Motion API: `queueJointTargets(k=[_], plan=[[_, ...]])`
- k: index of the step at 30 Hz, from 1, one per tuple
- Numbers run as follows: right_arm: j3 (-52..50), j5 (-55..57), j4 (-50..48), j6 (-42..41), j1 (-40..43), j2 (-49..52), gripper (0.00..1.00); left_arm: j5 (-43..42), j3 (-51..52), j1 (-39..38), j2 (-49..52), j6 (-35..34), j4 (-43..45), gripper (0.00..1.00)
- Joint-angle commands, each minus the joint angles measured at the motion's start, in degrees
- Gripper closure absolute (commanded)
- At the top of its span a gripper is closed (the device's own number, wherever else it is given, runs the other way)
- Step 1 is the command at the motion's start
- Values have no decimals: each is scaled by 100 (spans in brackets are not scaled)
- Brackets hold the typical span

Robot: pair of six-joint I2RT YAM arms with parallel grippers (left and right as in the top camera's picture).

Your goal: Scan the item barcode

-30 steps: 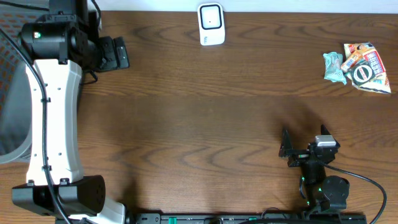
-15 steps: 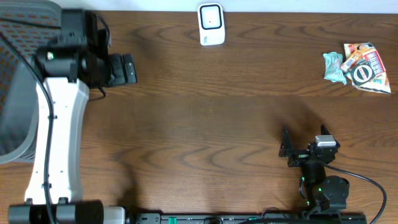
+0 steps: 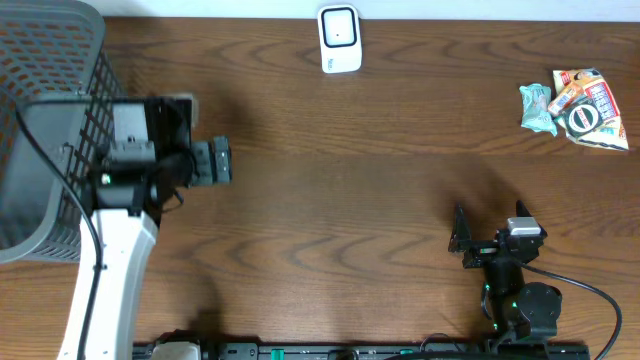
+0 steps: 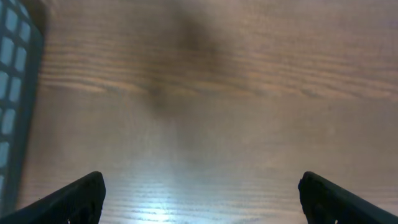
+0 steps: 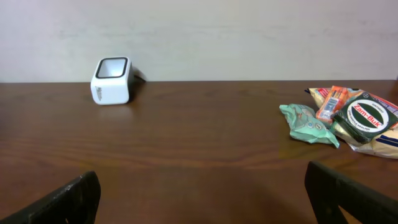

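Observation:
A small pile of items lies at the table's far right: a green packet, a round dark tin labelled Zam-Buk and an orange pack. No barcode is visible on any of them. The white scanner stands at the back edge. My left gripper hovers open over bare wood at the left, just right of the basket. My right gripper is open and empty near the front right, facing the scanner and the pile.
A grey mesh basket stands at the left edge, and its rim shows at the left of the left wrist view. The table is dark brown wood. A white wall runs behind the back edge.
My left arm has swung from the back left corner toward the front and slightly right, uncovering the basket. The right arm and the items have not moved.

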State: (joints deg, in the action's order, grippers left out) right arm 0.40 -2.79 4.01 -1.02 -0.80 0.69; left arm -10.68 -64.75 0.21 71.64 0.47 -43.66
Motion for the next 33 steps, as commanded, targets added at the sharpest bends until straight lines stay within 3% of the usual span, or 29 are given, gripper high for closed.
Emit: queueJointTargets(k=[1, 15, 26, 33], plan=[[-4, 26, 26, -63, 44, -37, 1, -90, 597, -2, -490, 122, 232, 2], [-4, 26, 26, -66, 44, -37, 1, -22, 2293, -2, -2621, 103, 656, 2], [-4, 26, 26, -63, 44, -37, 1, -46, 3773, -2, -4791, -184, 1945, 3], [-4, 26, 26, -66, 44, -37, 1, -46, 4833, -2, -5517, -186, 3598, 2]])
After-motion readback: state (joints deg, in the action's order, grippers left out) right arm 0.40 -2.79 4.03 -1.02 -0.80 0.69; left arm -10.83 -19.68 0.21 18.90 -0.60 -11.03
